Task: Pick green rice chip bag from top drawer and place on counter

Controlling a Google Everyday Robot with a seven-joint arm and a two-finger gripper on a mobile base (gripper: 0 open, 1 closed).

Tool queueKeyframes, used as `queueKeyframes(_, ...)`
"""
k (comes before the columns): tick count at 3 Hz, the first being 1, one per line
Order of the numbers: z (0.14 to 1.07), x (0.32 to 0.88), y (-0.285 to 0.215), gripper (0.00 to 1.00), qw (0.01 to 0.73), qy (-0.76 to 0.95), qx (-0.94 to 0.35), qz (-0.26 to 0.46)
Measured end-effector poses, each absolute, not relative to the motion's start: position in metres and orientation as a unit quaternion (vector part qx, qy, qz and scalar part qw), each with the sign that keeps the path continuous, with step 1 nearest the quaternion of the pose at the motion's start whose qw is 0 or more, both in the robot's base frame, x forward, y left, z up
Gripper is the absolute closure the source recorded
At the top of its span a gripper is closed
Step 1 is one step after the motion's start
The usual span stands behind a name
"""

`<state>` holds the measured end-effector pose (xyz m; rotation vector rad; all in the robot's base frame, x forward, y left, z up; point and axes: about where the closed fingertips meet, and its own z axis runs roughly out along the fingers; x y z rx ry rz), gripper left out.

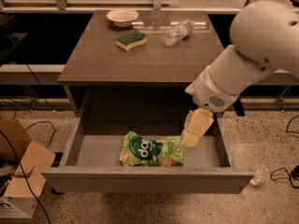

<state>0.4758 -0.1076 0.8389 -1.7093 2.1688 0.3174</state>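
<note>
**Robot arm reaching into open drawer, snack bag not yet lifted**

The top drawer (145, 180) is standing pulled well out beneath the counter (140, 59). The green rice chip bag (150, 150) is lying flat on the drawer floor, close to the front panel and a little right of centre. By the look of it, none of the pick is done yet: the bag is resting in the drawer, and both the lift and the placing on the counter are waiting. Up on the counter, a bowl (122, 17), a green-topped sponge (131, 39) and a clear plastic bottle (177, 31) are sitting toward the back.

Farther right, the gripper (189, 141) is hanging inside the drawer. Its tip is pointing down and slightly leftward, just beside the bag's right edge. Contact cannot be made out, but the claw is wide open. The white arm (243, 64) is slanting down from the upper right, crossing in front of the counter's right front corner, with its wrist above the drawer's right side.
</note>
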Motion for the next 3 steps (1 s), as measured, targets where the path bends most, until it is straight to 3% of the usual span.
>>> queueKeyframes(3,0.764,0.48,-0.083,0.0,0.157,0.747,-0.628,0.149)
